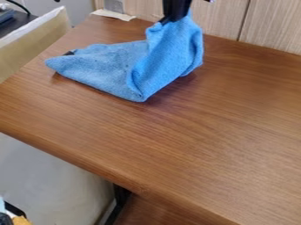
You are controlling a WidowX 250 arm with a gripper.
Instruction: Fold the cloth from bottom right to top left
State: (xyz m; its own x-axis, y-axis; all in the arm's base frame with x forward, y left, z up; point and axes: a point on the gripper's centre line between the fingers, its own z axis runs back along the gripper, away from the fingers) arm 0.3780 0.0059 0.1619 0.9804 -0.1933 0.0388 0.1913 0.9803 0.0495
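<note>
The black gripper (174,16) is at the top edge of the camera view, shut on a raised part of the blue cloth (167,57). From there the cloth hangs down to the left and toward the front, its lowest fold meeting the table near the view's upper middle. The cloth's left part lies on the wooden table (176,145), stretching to a pointed corner at the left. A small dark spot shows at the cloth's upper left edge.
Behind the table stands a light wood panel (270,26). A pale paper scrap (113,15) lies at the table's back left edge. A cardboard box (35,44) stands beyond the left edge, and the table's front edge slants down to the right.
</note>
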